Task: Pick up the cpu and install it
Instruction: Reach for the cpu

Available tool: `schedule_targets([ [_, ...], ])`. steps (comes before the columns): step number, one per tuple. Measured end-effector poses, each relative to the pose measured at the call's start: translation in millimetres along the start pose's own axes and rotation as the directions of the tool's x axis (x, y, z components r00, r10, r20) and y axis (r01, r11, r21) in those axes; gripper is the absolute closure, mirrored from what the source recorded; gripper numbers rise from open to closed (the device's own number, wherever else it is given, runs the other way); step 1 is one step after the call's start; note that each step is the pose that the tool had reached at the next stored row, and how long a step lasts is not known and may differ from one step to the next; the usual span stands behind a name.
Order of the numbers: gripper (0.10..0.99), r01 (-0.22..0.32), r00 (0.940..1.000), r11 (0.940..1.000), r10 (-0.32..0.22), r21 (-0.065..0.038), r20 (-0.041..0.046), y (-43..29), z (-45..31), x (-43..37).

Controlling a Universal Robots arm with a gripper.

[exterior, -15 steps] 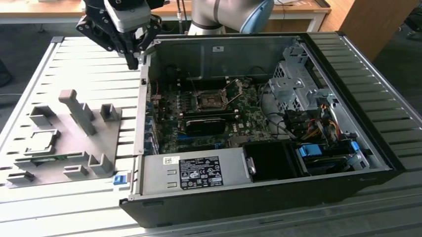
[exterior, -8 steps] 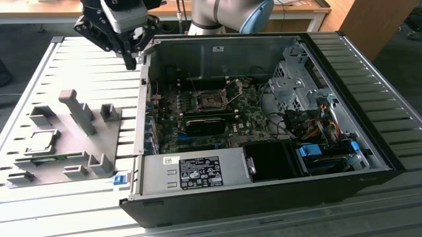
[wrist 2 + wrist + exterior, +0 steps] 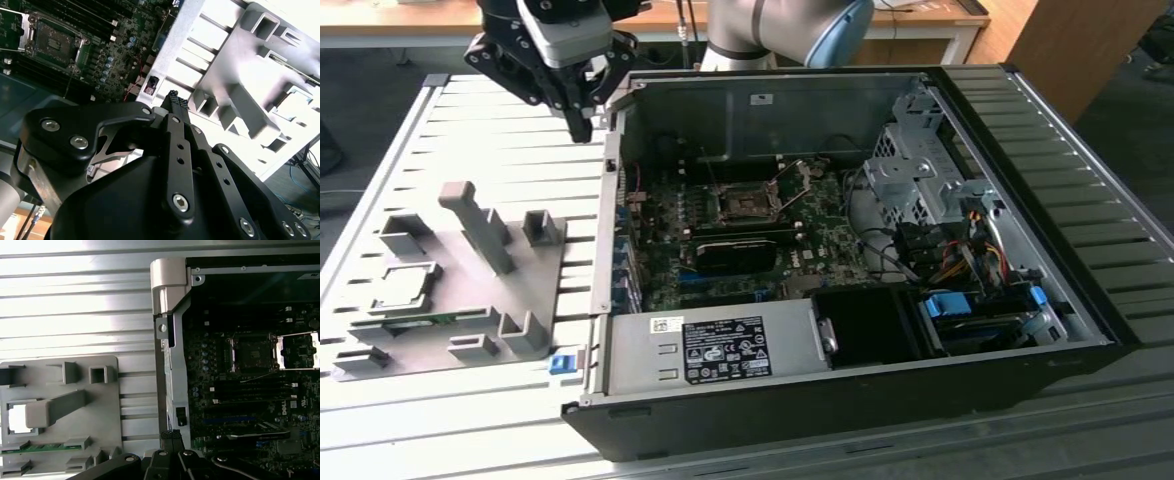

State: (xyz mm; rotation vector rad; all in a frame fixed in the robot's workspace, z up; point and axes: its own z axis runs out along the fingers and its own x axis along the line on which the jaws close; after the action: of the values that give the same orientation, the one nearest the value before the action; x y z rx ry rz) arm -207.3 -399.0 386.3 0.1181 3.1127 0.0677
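The cpu [image 3: 403,286] is a small silvery square lying flat in a pocket of the grey holder plate [image 3: 467,330] at the exterior view's left. In the first wrist view it is a bright square [image 3: 17,418] partly behind a grey post. My gripper [image 3: 578,130] hangs above the table near the case's back left corner, well away from the cpu, its fingers shut together with nothing between them. Both wrist views show the closed tips [image 3: 175,99] [image 3: 170,435]. The motherboard's cpu socket [image 3: 747,206] [image 3: 252,353] [image 3: 54,43] stands open, its frame flipped aside.
An open black computer case [image 3: 854,400] lies on the slatted table with its metal wall [image 3: 611,200] right beside my gripper. A green memory stick [image 3: 40,447] sits in the holder plate. Grey posts [image 3: 478,225] rise from that plate. Drive cage and cables [image 3: 947,240] fill the case's right side.
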Motion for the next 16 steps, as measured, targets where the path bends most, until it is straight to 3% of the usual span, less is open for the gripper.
schedule_targets([
  [16,0.980,0.000,1.0000,1.0000,0.000,0.000,-0.0004,-0.6,1.3,7.5],
])
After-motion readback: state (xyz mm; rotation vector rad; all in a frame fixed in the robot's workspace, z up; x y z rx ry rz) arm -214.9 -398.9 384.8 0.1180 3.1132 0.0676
